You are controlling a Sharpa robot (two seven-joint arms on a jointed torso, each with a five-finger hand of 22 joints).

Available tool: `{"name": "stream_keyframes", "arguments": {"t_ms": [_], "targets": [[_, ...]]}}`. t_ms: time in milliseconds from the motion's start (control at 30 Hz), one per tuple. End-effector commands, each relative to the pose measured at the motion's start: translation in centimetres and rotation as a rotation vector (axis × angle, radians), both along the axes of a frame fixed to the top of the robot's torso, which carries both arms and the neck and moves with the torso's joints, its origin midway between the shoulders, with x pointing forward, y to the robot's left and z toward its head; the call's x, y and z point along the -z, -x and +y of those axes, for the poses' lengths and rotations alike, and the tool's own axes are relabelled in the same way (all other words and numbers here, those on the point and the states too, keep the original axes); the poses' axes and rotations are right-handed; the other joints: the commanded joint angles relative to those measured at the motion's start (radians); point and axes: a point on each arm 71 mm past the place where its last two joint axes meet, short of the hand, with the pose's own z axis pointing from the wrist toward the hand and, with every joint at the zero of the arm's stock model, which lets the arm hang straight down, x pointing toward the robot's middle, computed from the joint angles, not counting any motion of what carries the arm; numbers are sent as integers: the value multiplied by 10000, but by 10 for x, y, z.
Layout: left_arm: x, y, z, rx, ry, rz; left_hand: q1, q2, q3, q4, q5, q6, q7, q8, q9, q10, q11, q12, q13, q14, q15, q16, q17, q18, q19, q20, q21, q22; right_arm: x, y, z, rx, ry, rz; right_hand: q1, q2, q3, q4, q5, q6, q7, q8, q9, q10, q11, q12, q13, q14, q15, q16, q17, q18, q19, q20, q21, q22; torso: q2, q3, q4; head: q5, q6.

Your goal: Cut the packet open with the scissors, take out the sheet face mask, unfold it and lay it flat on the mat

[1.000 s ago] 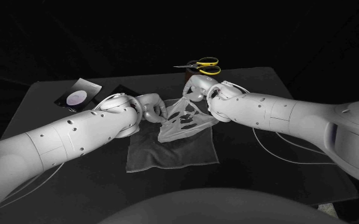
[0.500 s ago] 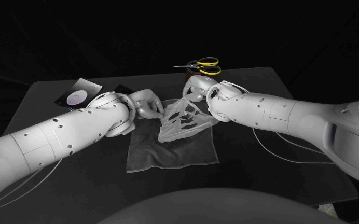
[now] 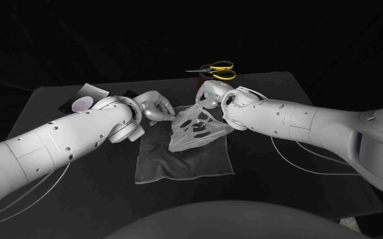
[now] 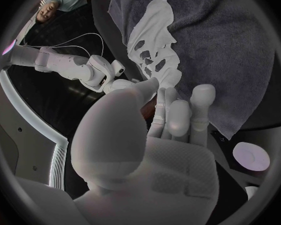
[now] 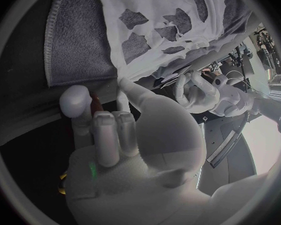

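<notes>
The white sheet mask [image 3: 194,131] is unfolded, its eye and mouth holes showing, and hangs slanted over the grey mat [image 3: 184,164]. Its lower end lies on the mat. My left hand [image 3: 154,108] is part open at the mask's upper left edge, not pinching it. My right hand [image 3: 210,94] pinches the upper right edge. In the left wrist view the mask [image 4: 153,40] runs from my left hand [image 4: 172,115] across the mat [image 4: 228,50]. In the right wrist view the mask [image 5: 159,15] stretches above my right hand [image 5: 115,125], with my left hand [image 5: 200,92] opposite.
The yellow-handled scissors [image 3: 217,70] lie at the table's far edge, behind my right hand. The cut packet [image 3: 82,102], with a pale round mark, lies at the far left of the table, beside my left arm. Thin cables trail under both arms.
My left hand has risen and drawn back to the left, turning its fingers toward the mask's upper left edge. The right hand and the mask have hardly moved.
</notes>
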Motion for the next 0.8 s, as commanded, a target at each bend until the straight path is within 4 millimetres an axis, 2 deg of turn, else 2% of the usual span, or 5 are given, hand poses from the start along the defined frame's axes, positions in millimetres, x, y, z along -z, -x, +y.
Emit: {"name": "stream_keyframes", "arguments": {"t_ms": [33, 133, 300, 500, 800], "targets": [[-3, -7, -6, -278, -53, -722, -266, -104, -246, 200, -50, -361, 107, 42, 3, -93, 103, -48, -31, 45, 82, 44, 14, 43, 99, 71, 25, -11, -3, 0, 0, -21, -196, -221, -3, 43, 65, -29, 32, 58, 8, 40, 27, 1061, -77, 51, 2635, 1063, -65, 36, 2631, 179, 2, -40, 8, 811, 8, -4, -10, 43, 0], [-1, -11, -12, -344, -237, -1050, -366, -211, -555, 352, -47, -623, 175, 153, 20, -228, 176, 2, -34, 45, 146, 45, -16, 39, 169, 144, 32, -17, -3, 1, 1, -17, -306, -275, -3, 43, 65, -29, 32, 58, 8, 40, 27, 1061, -77, 51, 2635, 1063, -65, 36, 2631, 179, 2, -40, 8, 811, 18, -8, -28, 60, 0], [4, -15, -24, -314, -430, -1558, -262, -252, -912, 457, -49, -933, 231, 304, 23, -390, 233, 109, -26, 57, 204, 84, 3, -5, 376, 202, 234, 156, -5, 3, 1, -15, -523, -403, -6, 37, 70, -33, 32, 58, 7, 49, 33, 1061, -77, 51, 2635, 1063, -66, 36, 2631, 177, 8, -41, 19, 815, 22, 1, -40, 66, 0], [9, -18, -32, -124, -737, -1922, 43, -282, -1243, 429, -49, -1044, 192, 524, 20, -422, 205, 281, -9, 138, 195, 207, 188, -78, 632, 208, 597, 480, -8, 5, 0, 23, -782, -583, -6, 37, 70, -33, 32, 58, 7, 49, 33, 1061, -77, 51, 2635, 1063, -66, 36, 2631, 177, 8, -41, 19, 815, 6, 18, -7, 71, 0], [11, -19, -37, -14, -970, -1999, 259, -217, -1438, 428, -49, -1134, 144, 635, -27, -357, 152, 500, 45, 318, 155, 387, 544, -127, 770, 182, 838, 699, -10, 9, -2, -3, -952, -620, -8, 31, 75, -39, 33, 58, 5, 57, 39, 1061, -78, 51, 2635, 1063, -67, 36, 2631, 173, 17, -42, 38, 821, 7, -6, -8, 98, 0]]}}
